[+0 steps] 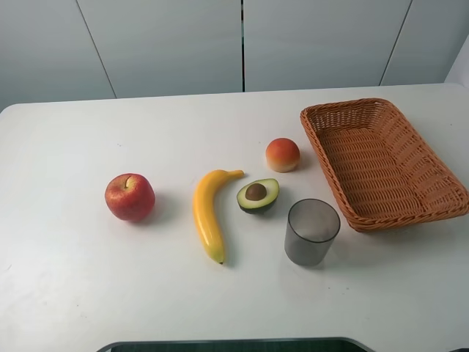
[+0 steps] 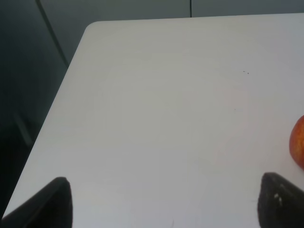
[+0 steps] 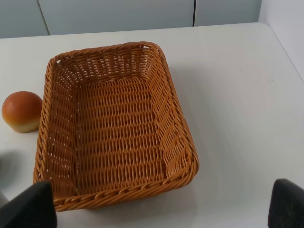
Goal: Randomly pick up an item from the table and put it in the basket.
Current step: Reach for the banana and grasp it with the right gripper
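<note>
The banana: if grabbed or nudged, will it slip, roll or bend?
The banana looks smooth and glossy, so it may slip when squeezed. Lying curved on the table, it would probably pivot rather than roll if pushed. It looks firm, likely keeping its shape.

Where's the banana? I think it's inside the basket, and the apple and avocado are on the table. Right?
Not quite. The banana is not in the basket; it lies on the table too, between the apple and the avocado. The exterior high view shows this.
</note>
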Controlling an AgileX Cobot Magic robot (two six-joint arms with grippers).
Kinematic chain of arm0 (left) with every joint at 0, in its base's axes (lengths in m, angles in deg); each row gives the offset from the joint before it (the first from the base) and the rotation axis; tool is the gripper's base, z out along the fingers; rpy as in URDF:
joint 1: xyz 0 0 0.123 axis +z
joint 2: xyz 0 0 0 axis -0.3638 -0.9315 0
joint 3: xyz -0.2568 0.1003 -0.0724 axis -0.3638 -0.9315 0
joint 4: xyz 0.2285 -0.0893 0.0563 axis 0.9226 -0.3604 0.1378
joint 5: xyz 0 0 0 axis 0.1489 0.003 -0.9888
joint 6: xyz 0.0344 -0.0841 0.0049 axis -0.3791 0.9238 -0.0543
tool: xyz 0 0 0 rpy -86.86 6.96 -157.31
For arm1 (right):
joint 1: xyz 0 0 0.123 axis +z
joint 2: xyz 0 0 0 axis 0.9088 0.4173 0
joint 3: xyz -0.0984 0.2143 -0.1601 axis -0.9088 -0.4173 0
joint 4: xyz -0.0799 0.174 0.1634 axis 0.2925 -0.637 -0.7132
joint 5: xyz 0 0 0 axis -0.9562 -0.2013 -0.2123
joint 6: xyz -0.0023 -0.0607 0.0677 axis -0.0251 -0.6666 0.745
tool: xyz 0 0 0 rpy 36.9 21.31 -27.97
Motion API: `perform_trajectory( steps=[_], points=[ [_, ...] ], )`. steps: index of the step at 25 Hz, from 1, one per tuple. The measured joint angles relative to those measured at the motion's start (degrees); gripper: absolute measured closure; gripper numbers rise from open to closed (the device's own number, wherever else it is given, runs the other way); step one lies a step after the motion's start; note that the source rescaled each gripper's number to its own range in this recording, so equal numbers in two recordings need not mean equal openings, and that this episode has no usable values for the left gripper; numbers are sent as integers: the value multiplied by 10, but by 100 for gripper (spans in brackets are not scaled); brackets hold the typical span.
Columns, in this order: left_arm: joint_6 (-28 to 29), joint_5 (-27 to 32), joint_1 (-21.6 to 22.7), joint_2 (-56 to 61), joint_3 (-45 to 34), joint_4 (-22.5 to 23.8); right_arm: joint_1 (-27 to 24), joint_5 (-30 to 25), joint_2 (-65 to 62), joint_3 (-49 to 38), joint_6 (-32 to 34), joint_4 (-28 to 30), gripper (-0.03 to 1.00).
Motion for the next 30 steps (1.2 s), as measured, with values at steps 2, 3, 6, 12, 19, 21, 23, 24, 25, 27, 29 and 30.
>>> perform_trajectory(
  steps=[2,3,6,12,19,21,23,24,25,27,29,30],
  points=[
    [0,0,0,0,0,0,0,0,0,0,0,0,3],
    [0,0,0,0,0,0,0,0,0,0,0,0,3],
    [0,0,0,0,0,0,0,0,0,0,0,0,3],
    [1,0,0,0,0,0,13,0,0,0,0,0,3],
    [1,0,0,0,0,0,40,0,0,0,0,0,3],
    [1,0,0,0,0,0,40,0,0,0,0,0,3],
    [1,0,0,0,0,0,40,0,0,0,0,0,3],
    [1,0,0,0,0,0,40,0,0,0,0,0,3],
    [1,0,0,0,0,0,40,0,0,0,0,0,3],
    [1,0,0,0,0,0,40,0,0,0,0,0,3],
    [1,0,0,0,0,0,40,0,0,0,0,0,3],
    [1,0,0,0,0,0,40,0,0,0,0,0,3]
  ],
)
